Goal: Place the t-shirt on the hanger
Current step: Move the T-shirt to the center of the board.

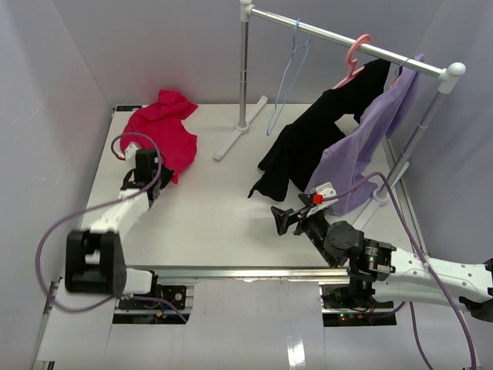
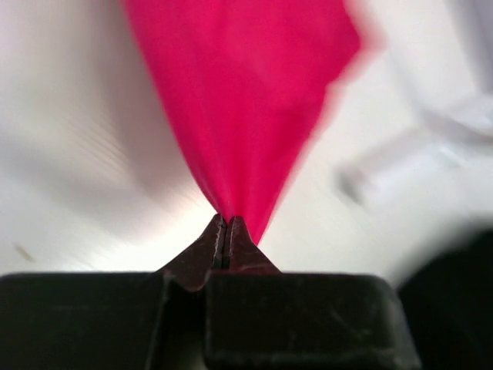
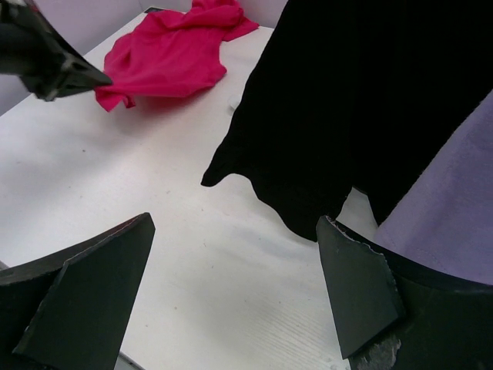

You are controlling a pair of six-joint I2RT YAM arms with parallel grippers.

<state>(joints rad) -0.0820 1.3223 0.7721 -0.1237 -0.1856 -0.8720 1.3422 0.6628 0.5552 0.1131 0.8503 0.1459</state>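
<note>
the red t-shirt (image 1: 163,131) lay crumpled at the far left of the white table (image 1: 216,223), well apart from the clothes rack. the left gripper (image 2: 228,223) had its fingers pressed together on the shirt's near edge, and a peak of red cloth fanned out from the tips. the wrist view was blurred, so it may have been a hem corner or a sleeve; i could not tell which.

the light-blue wire hanger (image 1: 286,85) hung by its hook from the silver rail (image 1: 347,40) at the far side, just right of the rack's left post. further right on the same rail a pink hanger (image 1: 354,58) carried a black garment (image 1: 308,142) that hung low toward the table. a lavender garment (image 1: 362,146) hung beside it on the right.

the right gripper (image 1: 281,220) hovered near the front, right of centre. its fingers were spread wide with only tabletop between them, and it pointed toward the black garment's lower hem, just short of it.
</note>
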